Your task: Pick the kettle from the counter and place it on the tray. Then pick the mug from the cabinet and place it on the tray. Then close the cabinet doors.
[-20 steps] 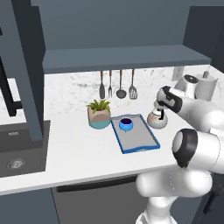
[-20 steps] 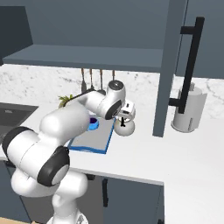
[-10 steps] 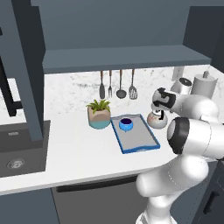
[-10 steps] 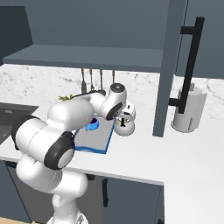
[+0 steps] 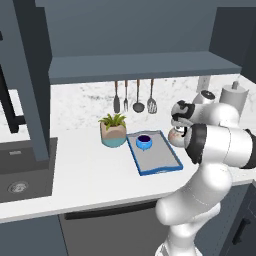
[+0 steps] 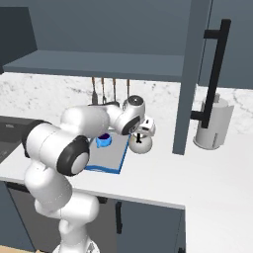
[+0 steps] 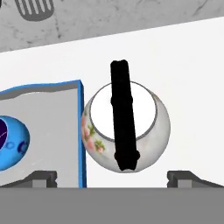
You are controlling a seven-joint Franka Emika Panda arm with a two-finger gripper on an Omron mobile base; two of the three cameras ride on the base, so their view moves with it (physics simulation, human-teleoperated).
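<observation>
**Kettle sitting under a wide-open gripper, just off the tray's edge**

The kettle (image 7: 126, 131) is standing upright on the counter (image 7: 188, 74), its black arched handle running nearly straight up the hand view and its rounded body lying just beside the blue rim of the tray (image 7: 81, 131), seemingly touching it but not resting on it. In the hand view the two finger tips (image 7: 43, 177) are showing at the bottom, one on either side of the kettle and well apart from it, so the gripper (image 6: 143, 129) is hanging directly above the kettle with its jaws spread wide and holding nothing. From the right base view the kettle (image 6: 140, 145) is peeking out below the hand, on the side of the tray (image 6: 106, 165) nearer the open cabinet door (image 6: 190, 74). The mug (image 5: 144, 142) is already sitting inside the tray (image 5: 152, 172), at its far end. A plant pot (image 5: 113, 135) is standing on the counter to the tray's other side.
</observation>
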